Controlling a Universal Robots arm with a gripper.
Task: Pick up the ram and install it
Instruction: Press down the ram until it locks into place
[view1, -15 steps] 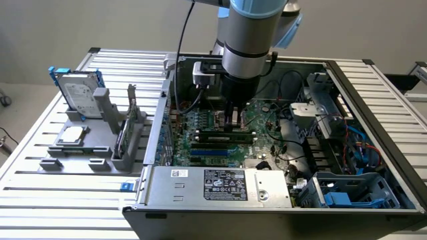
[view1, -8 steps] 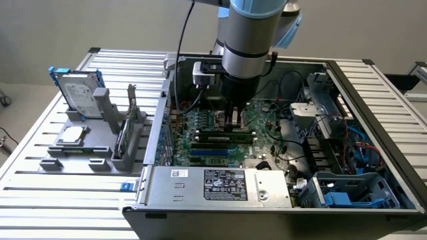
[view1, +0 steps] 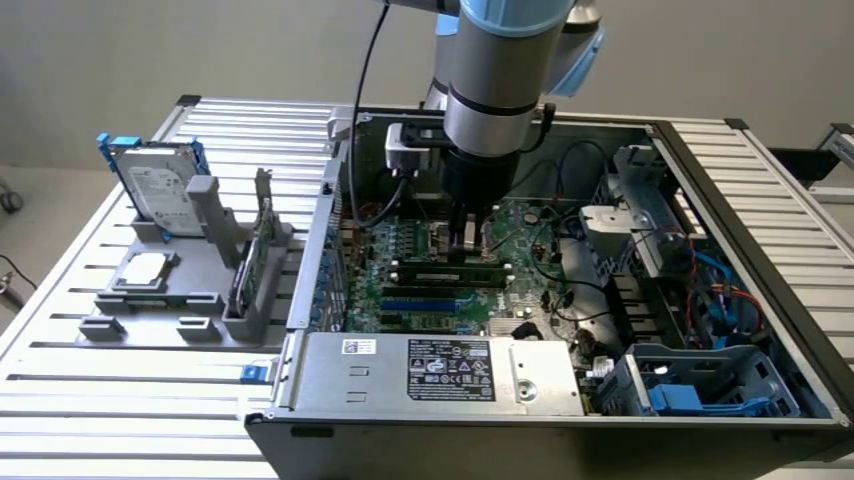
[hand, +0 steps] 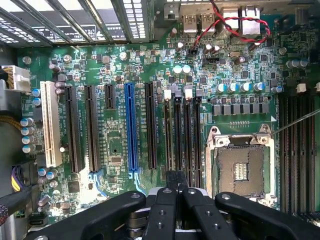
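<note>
Slatted metal counter (view1: 80, 400) carries an open computer case (view1: 747, 180), where the long dark ram stick (view1: 454, 270) is seen seated in its slot, jaws (view1: 466, 255) closed together above it.

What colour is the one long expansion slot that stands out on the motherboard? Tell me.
Blue, clearest in the wrist view.

We see the ram (view1: 450, 266) as a long, thin dark stick lying level along the motherboard, seated on edge among the memory slots, directly under the gripper (view1: 466, 250), whose fingertips meet it from above near its middle
</note>
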